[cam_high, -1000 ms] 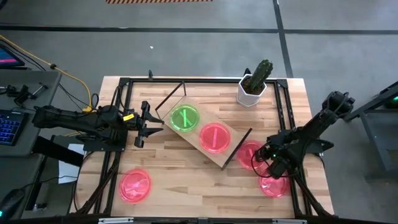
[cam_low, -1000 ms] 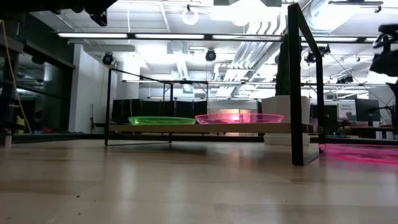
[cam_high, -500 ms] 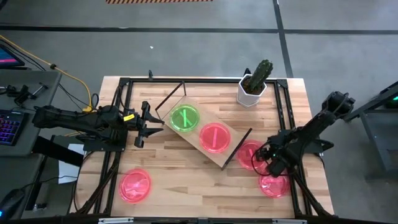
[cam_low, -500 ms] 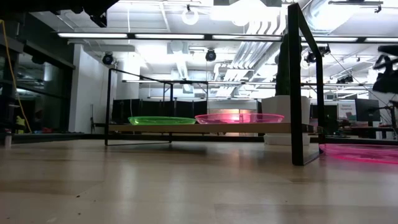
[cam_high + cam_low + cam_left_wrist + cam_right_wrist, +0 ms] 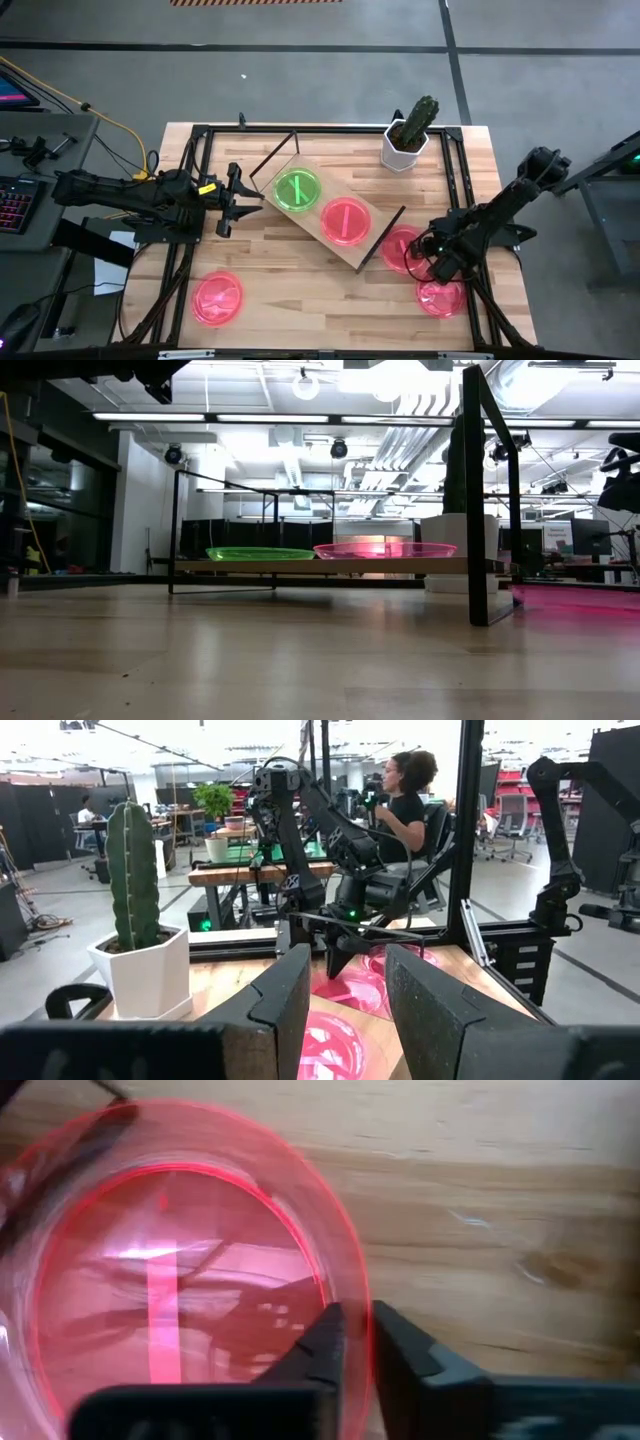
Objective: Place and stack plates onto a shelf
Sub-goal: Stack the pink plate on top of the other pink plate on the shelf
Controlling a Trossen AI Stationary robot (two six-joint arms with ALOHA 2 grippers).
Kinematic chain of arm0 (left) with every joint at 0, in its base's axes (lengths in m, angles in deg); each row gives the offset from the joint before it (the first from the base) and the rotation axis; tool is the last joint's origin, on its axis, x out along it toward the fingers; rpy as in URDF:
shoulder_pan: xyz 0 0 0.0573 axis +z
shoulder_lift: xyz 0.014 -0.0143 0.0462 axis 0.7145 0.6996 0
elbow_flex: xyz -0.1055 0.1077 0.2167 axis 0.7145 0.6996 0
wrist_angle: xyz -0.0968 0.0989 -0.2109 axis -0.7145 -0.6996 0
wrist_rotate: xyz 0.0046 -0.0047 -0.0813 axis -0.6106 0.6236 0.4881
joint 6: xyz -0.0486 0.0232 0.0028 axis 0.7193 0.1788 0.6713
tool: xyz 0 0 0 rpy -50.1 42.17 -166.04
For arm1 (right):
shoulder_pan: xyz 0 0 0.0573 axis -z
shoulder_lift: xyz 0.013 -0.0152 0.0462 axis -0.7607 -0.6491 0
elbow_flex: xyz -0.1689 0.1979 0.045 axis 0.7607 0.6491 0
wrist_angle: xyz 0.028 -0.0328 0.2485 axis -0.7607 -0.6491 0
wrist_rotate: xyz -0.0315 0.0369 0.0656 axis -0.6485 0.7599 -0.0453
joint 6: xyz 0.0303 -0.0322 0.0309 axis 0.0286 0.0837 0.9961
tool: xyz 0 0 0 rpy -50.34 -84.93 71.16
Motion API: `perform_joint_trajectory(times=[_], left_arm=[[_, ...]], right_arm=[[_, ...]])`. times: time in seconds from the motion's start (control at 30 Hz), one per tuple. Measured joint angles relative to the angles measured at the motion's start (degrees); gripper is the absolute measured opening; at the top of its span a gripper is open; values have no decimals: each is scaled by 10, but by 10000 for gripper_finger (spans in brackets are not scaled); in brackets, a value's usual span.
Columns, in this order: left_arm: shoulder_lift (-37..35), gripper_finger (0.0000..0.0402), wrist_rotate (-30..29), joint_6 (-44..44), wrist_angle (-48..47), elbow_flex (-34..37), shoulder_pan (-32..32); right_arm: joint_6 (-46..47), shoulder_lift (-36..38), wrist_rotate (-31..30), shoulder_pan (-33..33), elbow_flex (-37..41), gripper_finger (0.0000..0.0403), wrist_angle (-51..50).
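Observation:
The shelf lies slantwise mid-table, carrying a green plate and a pink plate. Two more pink plates lie flat on the table at the right, and one at the near left. My right gripper points steeply down between the two right-hand plates, shut on the rim of a pink plate. It is the farther of the two, next to the shelf. My left gripper hangs level and open left of the shelf, nothing between its fingers. My right gripper pinches the pink plate's rim between its two fingers. One finger stands inside the plate and one outside. The fingers come from above, slanting steeply down. The plate's bottom still looks close to the wooden tabletop.
A cactus in a white pot stands at the far right. Dark frame rails run along the table's sides. Bare wood lies near the front edge. Beyond the table a person sits.
My right gripper has come down a little toward the pink plates at the right. In the low view the pink plate at the right edge has turned from a sharp flat shape into a taller pink blur.

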Motion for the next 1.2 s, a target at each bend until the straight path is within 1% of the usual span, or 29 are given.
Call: perform_joint_trajectory(times=[0.03,0.13,0.23,0.3,0.57,0.73,0.97,1.2], left_arm=[[0,122,0,0,0,0,0],[0,122,0,0,0,0,0],[0,122,0,0,0,0,0],[0,122,0,0,0,0,0],[0,122,0,-4,5,0,0],[0,122,0,-4,6,0,0],[0,122,0,-15,9,0,0],[0,122,0,-15,9,0,0]], right_arm=[[1,0,-4,-4,0,12,3],[3,0,-6,-13,-1,17,6],[-2,4,0,-27,-9,3,6],[-13,13,3,-38,-15,4,4],[-18,84,-28,-96,-25,0,20],[-59,134,-54,-110,-25,0,38],[-175,194,-52,-111,-25,0,118],[-267,216,-54,-109,-25,0,262]])
